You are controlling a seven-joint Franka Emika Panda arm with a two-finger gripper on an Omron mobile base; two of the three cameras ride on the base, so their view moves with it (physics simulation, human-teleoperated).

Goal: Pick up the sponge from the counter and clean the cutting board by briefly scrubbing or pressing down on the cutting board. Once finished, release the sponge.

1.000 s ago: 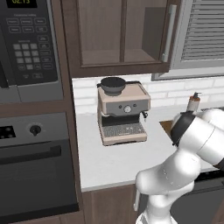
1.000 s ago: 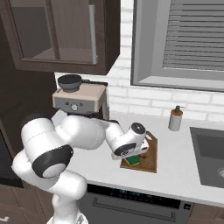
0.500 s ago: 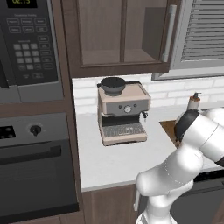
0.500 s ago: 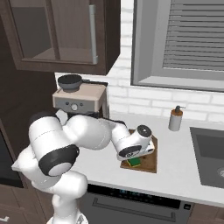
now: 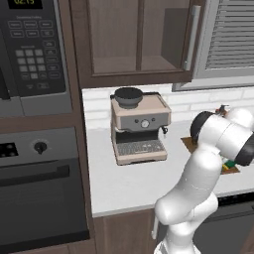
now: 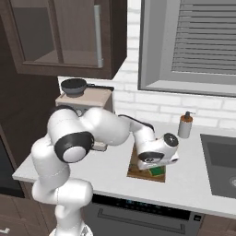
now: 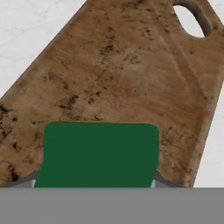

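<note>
Dark wood cabinets with glass doors (image 5: 139, 39) hang over a light grey-white counter (image 5: 129, 183) with a white brick wall behind it; a built-in microwave (image 5: 32, 47) and oven (image 5: 42, 191) fill the tall unit at the counter's left end, and a shuttered window (image 6: 203, 44) sits above the right part. A sink (image 6: 221, 161) is sunk into the counter at its right end.

Next in size, the white arm (image 6: 92, 133) reaches low over the counter's front half, elbow bent. A beige coffee machine (image 5: 140, 130) stands near the back wall, left of the arm, with a dark round pan (image 5: 127, 95) on top.

The cutting board (image 7: 127, 83) lies flat on the counter just right of the coffee machine, between it and the sink. It is a thin brown wooden rectangle, mottled with dark stains, with an oval handle hole (image 7: 192, 19) at one end. In the right base view its long axis runs from the counter's front edge toward the back wall; which end carries the hole I cannot tell from that view.

A small soap bottle (image 6: 185, 125) stands by the wall, well behind the board.

The sponge (image 7: 98, 153), dark green on top with a thin yellow line showing at its far edge, rests on the board near the end away from the hole, its long axis lying roughly along the board's. The gripper (image 7: 94, 181) is clamped on it, one finger at each long side.
</note>
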